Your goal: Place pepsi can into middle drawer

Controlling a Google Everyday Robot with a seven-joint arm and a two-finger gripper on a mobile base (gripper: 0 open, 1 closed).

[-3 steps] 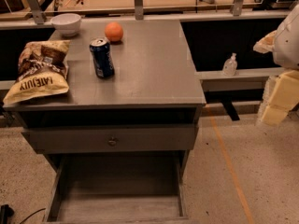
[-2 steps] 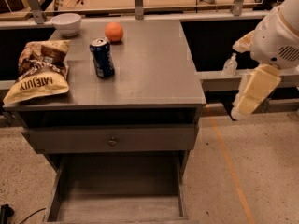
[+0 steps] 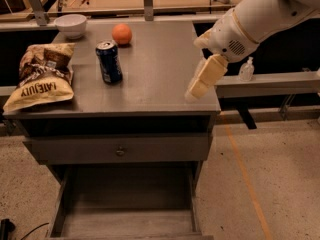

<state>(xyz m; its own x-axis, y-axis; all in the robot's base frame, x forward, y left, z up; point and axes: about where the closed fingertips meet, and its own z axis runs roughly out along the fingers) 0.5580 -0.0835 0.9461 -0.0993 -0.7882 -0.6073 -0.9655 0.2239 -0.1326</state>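
The pepsi can, dark blue with a silver top, stands upright on the grey cabinet top, left of centre. The middle drawer is pulled out at the bottom of the view, its flat grey floor bare. My gripper hangs from the white arm over the right edge of the cabinet top, pointing down and left. It is well to the right of the can and apart from it, with nothing seen in it.
An orange and a white bowl sit at the back of the cabinet top. A chip bag lies at its left. A closed drawer front with a knob is above the open drawer. A small clear bottle stands on a shelf at right.
The arm has swung in from the right, and the gripper has moved left to the right edge of the cabinet top. The can and the other things have not moved.
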